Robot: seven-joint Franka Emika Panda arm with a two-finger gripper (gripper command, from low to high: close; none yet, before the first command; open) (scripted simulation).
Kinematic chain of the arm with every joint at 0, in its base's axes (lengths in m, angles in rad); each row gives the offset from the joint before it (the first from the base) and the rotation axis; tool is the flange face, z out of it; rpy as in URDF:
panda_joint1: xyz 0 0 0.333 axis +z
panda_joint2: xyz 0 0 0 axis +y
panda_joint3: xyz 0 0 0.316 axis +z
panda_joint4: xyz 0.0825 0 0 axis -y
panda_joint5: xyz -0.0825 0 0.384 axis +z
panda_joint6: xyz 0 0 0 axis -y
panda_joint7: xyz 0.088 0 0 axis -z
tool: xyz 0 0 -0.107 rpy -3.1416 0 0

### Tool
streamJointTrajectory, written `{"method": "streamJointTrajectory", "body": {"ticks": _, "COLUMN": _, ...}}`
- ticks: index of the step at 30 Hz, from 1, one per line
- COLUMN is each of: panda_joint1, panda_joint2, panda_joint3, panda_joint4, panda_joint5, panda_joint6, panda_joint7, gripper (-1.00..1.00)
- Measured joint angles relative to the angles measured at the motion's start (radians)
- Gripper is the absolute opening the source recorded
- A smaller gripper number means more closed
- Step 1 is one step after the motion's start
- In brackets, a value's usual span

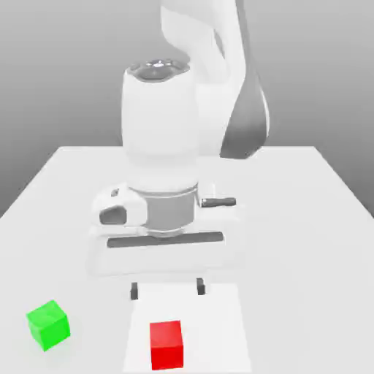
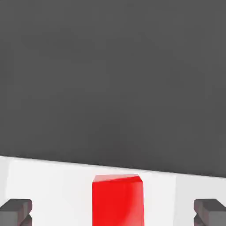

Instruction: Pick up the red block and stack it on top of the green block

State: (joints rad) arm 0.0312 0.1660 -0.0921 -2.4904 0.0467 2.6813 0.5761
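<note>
While the red block (image 1: 166,345) is sitting ungrasped on the white patch (image 1: 226,321), toward the bottom of the exterior view, I am holding my pincer (image 1: 168,288) spread wide and empty near it. Item, the green block (image 1: 49,325): standing apart at the exterior view's left, bearing nothing. Done, by my reckoning: the opening of the jaws; outstanding: grasp, lift, carry, stacking, release.
</note>
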Motion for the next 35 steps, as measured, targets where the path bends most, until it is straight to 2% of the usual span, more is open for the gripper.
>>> {"method": "streamJointTrajectory", "body": {"ticks": 5, "panda_joint1": -0.018, "panda_joint2": 0.181, "panda_joint3": 0.022, "panda_joint4": 0.017, "panda_joint5": 0.028, "panda_joint6": 0.138, "panda_joint7": -0.027, "gripper": 0.0}}
{"method": "streamJointTrajectory", "body": {"ticks": 6, "panda_joint1": -0.022, "panda_joint2": 0.205, "panda_joint3": 0.027, "panda_joint4": 0.021, "panda_joint5": 0.032, "panda_joint6": 0.158, "panda_joint7": -0.03, "gripper": -1.0}}
{"method": "streamJointTrajectory", "body": {"ticks": 13, "panda_joint1": -0.023, "panda_joint2": 0.205, "panda_joint3": 0.028, "panda_joint4": 0.021, "panda_joint5": 0.03, "panda_joint6": 0.158, "panda_joint7": -0.029, "gripper": -1.0}}
{"method": "streamJointTrajectory", "body": {"ticks": 18, "panda_joint1": -0.015, "panda_joint2": 0.05, "panda_joint3": 0.007, "panda_joint4": -0.003, "panda_joint5": -0.002, "panda_joint6": 0.028, "panda_joint7": -0.006, "gripper": -1.0}}
{"method": "streamJointTrajectory", "body": {"ticks": 26, "panda_joint1": -0.214, "panda_joint2": -0.031, "panda_joint3": -0.181, "panda_joint4": 0.02, "panda_joint5": 0.021, "panda_joint6": -0.083, "panda_joint7": -0.071, "gripper": -1.0}}
{"method": "streamJointTrajectory", "body": {"ticks": 31, "panda_joint1": -0.273, "panda_joint2": 0.099, "panda_joint3": -0.164, "panda_joint4": 0.033, "panda_joint5": 0.115, "panda_joint6": 0.029, "panda_joint7": -0.145, "gripper": -1.0}}
{"method": "streamJointTrajectory", "body": {"ticks": 32, "panda_joint1": -0.283, "panda_joint2": 0.123, "panda_joint3": -0.153, "panda_joint4": 0.034, "panda_joint5": 0.129, "panda_joint6": 0.05, "panda_joint7": -0.156, "gripper": 1.0}}
{"method": "streamJointTrajectory", "body": {"ticks": 35, "panda_joint1": -0.283, "panda_joint2": 0.123, "panda_joint3": -0.153, "panda_joint4": 0.034, "panda_joint5": 0.129, "panda_joint6": 0.05, "panda_joint7": -0.156, "gripper": 1.0}}
